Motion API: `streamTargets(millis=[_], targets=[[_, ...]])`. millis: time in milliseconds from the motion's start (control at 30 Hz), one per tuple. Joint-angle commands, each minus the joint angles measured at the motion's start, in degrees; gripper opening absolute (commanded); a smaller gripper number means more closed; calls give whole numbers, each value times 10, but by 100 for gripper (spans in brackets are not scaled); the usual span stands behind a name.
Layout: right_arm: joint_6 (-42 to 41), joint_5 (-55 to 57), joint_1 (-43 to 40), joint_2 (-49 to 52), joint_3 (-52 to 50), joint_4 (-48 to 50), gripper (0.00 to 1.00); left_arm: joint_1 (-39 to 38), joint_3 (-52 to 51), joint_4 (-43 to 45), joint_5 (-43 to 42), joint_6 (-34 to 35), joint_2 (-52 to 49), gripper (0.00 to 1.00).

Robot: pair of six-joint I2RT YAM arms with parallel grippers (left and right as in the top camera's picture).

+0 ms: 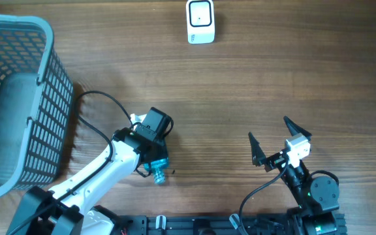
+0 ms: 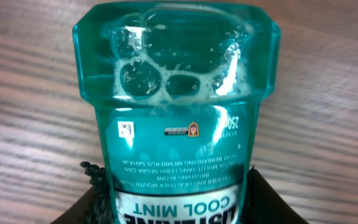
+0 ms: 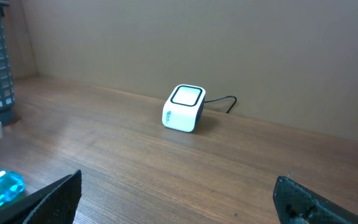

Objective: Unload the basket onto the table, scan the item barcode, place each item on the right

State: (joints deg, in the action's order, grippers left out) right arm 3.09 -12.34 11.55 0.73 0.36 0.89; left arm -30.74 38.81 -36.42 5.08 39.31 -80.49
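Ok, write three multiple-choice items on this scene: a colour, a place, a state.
1. What colour is the bottle? A) red B) teal C) yellow
2. Where is the scanner? A) beside the bottle B) at the far side of the table C) on the bottle
3. How is the right hand? A) shut on the scanner B) shut on the bottle C) open, empty
Answers: 1 B, teal fills the left wrist view; 2 B, it stands far from the bottle; 3 C, it stands wide with nothing in it.
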Motion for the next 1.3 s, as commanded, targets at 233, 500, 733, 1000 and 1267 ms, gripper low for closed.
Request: streamTargets(millis=[233,500,733,1000,1267], targets=[[-1,6,-2,-5,-1,1,100,49,-3,159,-62,-21,1,38],[-1,6,-2,-5,-1,1,100,77,6,173,-87,-31,3,41],[-1,6,-2,-5,-1,1,100,76,90,55,-91,-34,53,45],[-1,6,-2,-5,-1,1,100,76,182,-105,-27,-93,240,100],[-1,6,-2,-5,-1,1,100,76,183,-173,54,-93,476,100]])
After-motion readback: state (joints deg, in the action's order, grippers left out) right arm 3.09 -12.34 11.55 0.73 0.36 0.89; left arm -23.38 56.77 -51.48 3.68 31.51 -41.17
